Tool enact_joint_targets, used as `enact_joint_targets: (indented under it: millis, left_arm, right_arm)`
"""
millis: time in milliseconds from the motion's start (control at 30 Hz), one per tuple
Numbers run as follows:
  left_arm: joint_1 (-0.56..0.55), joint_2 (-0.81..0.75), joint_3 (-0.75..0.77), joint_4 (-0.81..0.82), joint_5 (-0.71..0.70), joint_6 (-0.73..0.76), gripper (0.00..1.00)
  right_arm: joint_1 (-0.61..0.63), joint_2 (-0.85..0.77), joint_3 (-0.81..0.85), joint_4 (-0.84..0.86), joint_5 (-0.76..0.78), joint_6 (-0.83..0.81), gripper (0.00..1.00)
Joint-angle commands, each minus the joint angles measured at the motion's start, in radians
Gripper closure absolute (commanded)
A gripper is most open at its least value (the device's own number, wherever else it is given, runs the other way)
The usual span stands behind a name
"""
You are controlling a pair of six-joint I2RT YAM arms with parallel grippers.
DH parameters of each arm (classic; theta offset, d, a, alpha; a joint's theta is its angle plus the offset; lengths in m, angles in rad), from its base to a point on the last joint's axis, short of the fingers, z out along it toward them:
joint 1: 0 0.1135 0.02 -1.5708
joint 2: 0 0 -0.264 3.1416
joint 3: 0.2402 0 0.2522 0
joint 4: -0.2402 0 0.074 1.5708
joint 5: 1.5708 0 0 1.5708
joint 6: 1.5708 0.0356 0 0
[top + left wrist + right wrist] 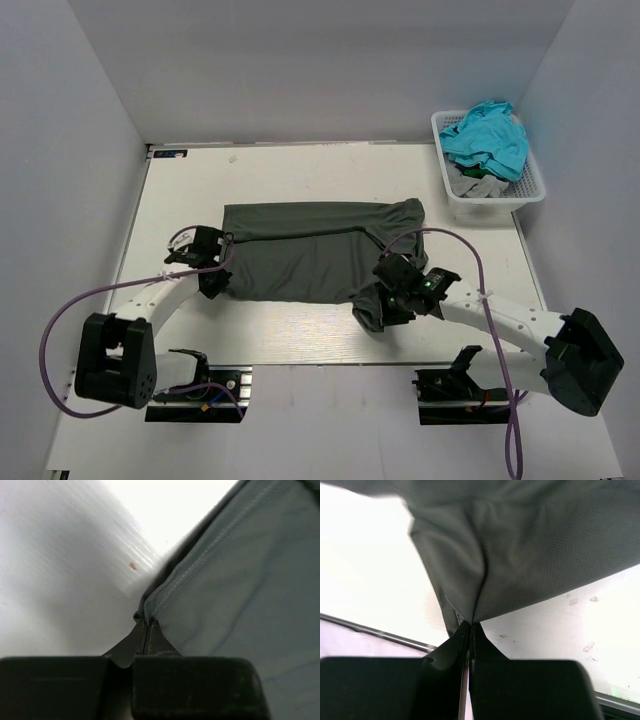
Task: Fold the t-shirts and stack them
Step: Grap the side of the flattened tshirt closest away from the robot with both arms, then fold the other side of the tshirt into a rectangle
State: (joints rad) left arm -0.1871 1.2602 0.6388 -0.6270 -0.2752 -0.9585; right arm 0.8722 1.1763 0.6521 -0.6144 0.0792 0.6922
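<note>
1. Left pincer (146, 622): jaws closed, tips pressed together on a stitched hem corner of the dark grey shirt (240, 580). From overhead, this pincer (212, 283) sits at the shirt's left end, toward the near-left part of the bench (300, 340).
2. Right pincer (471, 627): jaws closed, with a gathered fold of the same shirt (520, 545) pinched between the tips. The cloth fans upward and outward from the grip. From overhead, this pincer (388, 290) is at the shirt's near-right corner, where the cloth is bunched.
3. Dark grey shirt (300, 255): one item, spread across the middle of the bench with its long side parallel to the near edge. It lies mostly flat, and a sleeve points toward the far-right corner. Both ends are held, as listed above.
4. Bench surface: white. A small brown speck (132, 566) lies beside the shirt's hem in the left wrist view.
5. Basket (530, 190): white plastic lattice, at the far-right corner of the bench, just beside the dark grey shirt.
6. Turquoise shirt (490, 135): crumpled, on top inside the basket.
7. Pale grey shirt (478, 183): crumpled, in the basket below the turquoise one, on its near side.
</note>
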Motion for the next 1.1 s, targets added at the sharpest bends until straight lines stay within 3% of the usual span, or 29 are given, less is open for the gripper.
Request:
enact_joint_targets:
  millis: [0, 433, 700, 1067]
  left_arm:
    - [-0.005, -0.088, 0.062, -0.039, 0.011, -0.002, 1.0]
    - [0.014, 0.077, 0.327, -0.1, -0.013, 0.007, 1.0]
    - [0.014, 0.215, 0.485, -0.155, -0.077, 0.007, 1.0]
    - [0.054, 0.412, 0.659, -0.165, -0.09, 0.007, 1.0]
  right_arm:
    - [-0.01, -0.04, 0.07, -0.028, 0.048, -0.011, 1.0]
    - [-0.193, 0.043, 0.319, -0.094, 0.208, -0.121, 1.0]
    - [-0.346, 0.167, 0.46, -0.032, 0.168, -0.256, 1.0]
    - [-0.45, 0.381, 0.664, 0.022, 0.016, -0.441, 1.0]
